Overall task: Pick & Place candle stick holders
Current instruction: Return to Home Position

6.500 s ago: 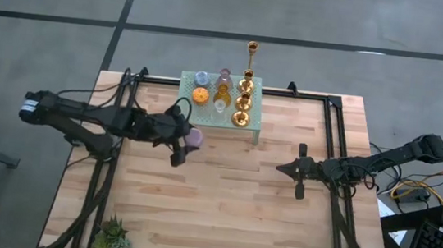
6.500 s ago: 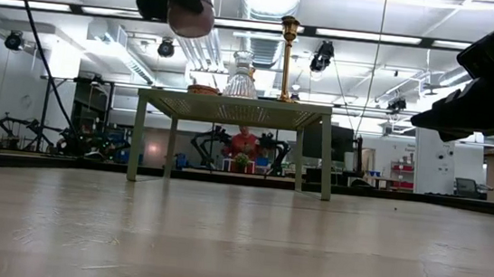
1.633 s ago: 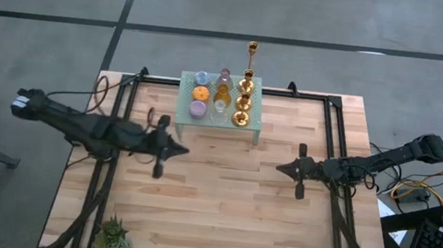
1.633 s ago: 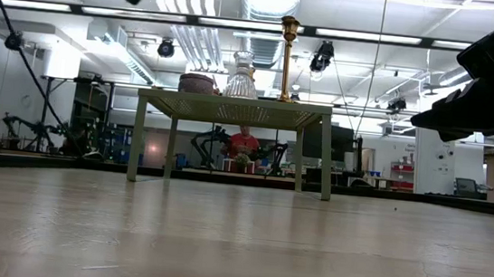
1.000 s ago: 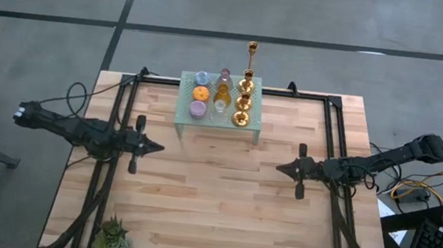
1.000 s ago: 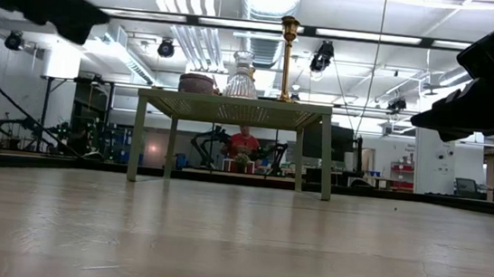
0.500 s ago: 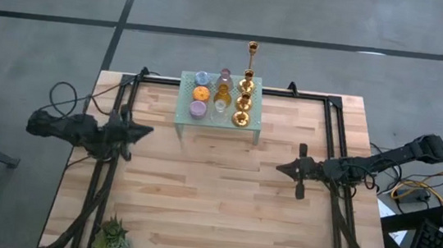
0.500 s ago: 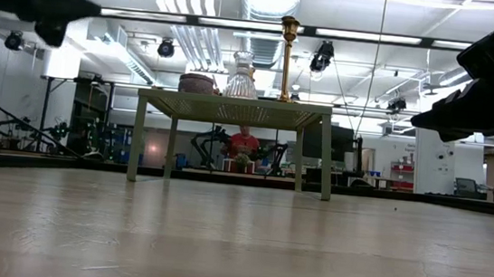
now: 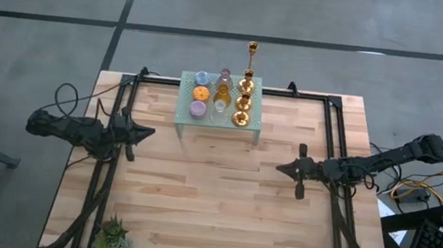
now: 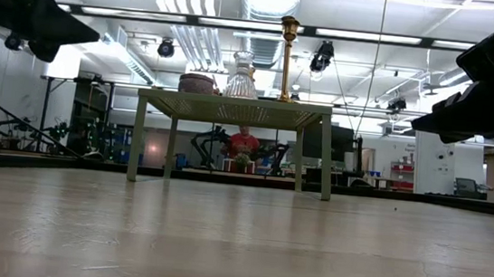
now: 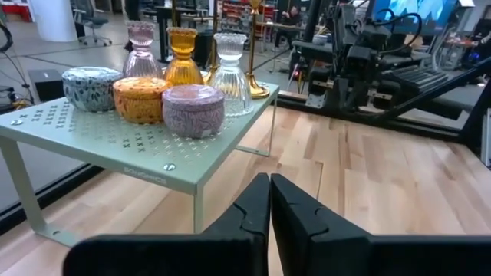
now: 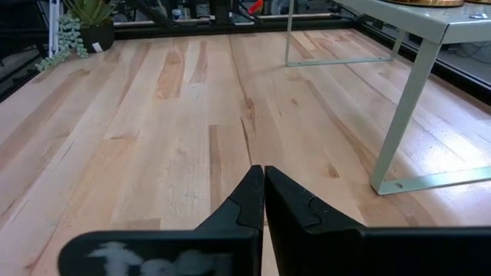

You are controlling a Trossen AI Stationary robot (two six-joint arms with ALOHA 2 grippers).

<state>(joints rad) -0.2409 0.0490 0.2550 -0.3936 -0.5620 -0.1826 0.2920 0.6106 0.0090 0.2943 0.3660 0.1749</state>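
Several candle stick holders stand on the mint-green perforated stand (image 9: 256,111) at the table's far middle. Nearest the left arm are a squat purple holder (image 11: 193,110), an orange one (image 11: 140,98) and a blue one (image 11: 90,87). Behind them are pink (image 11: 141,47), amber (image 11: 183,55) and clear glass (image 11: 230,61) holders. Gold candlesticks (image 9: 244,102) fill the stand's right side, with a tall one (image 9: 252,53) at the far end. My left gripper (image 9: 152,132) hovers shut and empty, left of the stand. My right gripper (image 9: 277,168) hovers shut and empty, to the stand's right and nearer.
A small spiky green plant (image 9: 115,237) sits at the table's near left corner. Bare wood (image 9: 214,197) lies between the two grippers and toward the near edge. The stand's thin legs (image 12: 403,130) rest on the table. A seated person (image 10: 244,143) shows in the room behind.
My left gripper has drawn back toward the table's left edge and a little toward the far edge, its arm folding in, fingers shut and empty. The squat purple holder, before in my left gripper, now stands on the stand; the other holders have not moved.
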